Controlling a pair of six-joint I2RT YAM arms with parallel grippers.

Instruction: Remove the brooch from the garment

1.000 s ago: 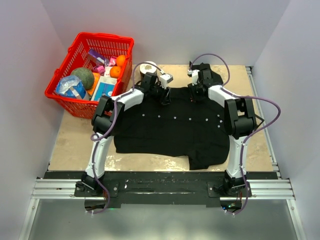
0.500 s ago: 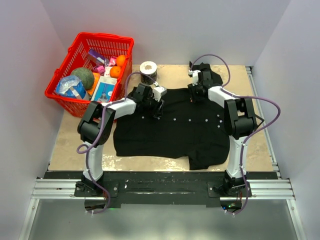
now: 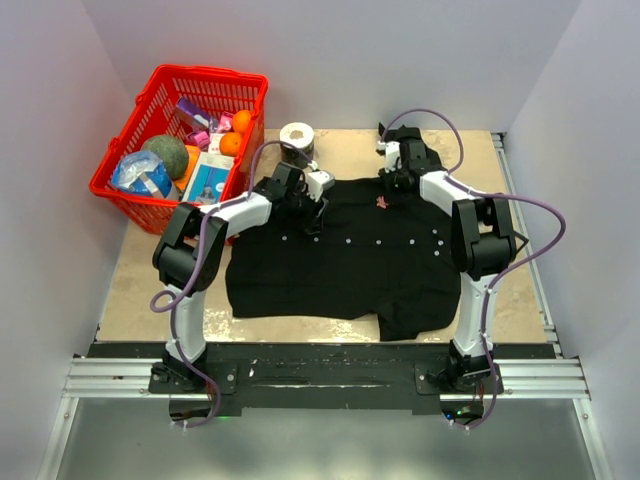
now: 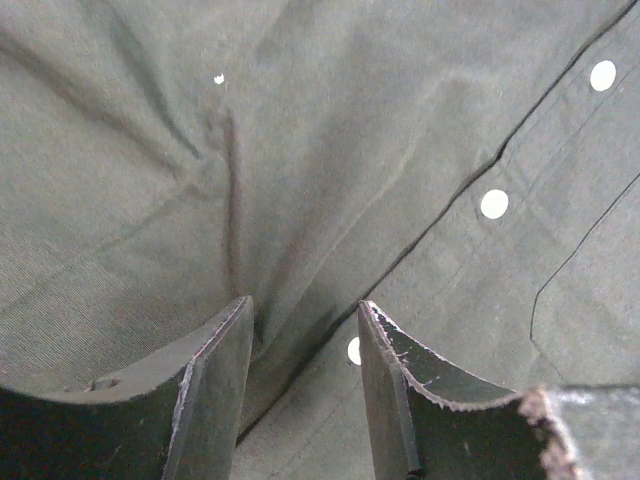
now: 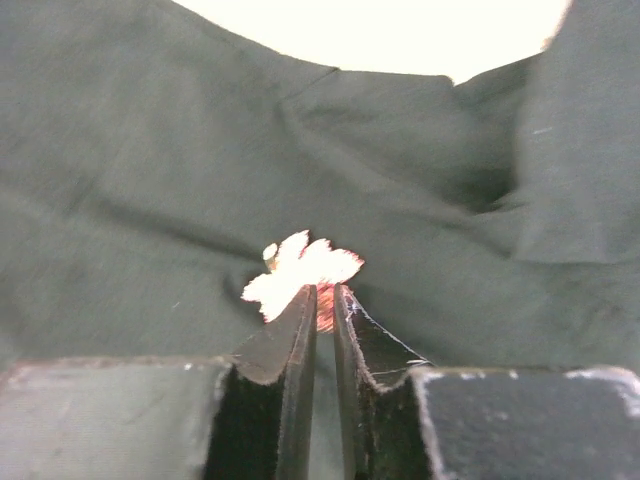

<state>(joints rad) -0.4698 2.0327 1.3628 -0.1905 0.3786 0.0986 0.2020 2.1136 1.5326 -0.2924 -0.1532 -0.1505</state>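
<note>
Seen from above, the garment lay spread flat on the surface, with both arms reaching over its far edge. In that view the brooch was only a reddish speck near the collar, just beside the right arm's tip, and the state of the right jaws could not be told there. The right wrist camera showed it: the right jaws were drawn almost together, pinching the lower edge of the brooch, whose pale, washed-out petals fanned above the tips against rumpled dark cloth. The left wrist camera showed what the arm hid from overhead: the left jaws stood spread, tips down at the cloth on either side of a soft fold, with white buttons running along the placket to the right. Only the overhead view took in the red basket of groceries at the far left and the white roll near it
</note>
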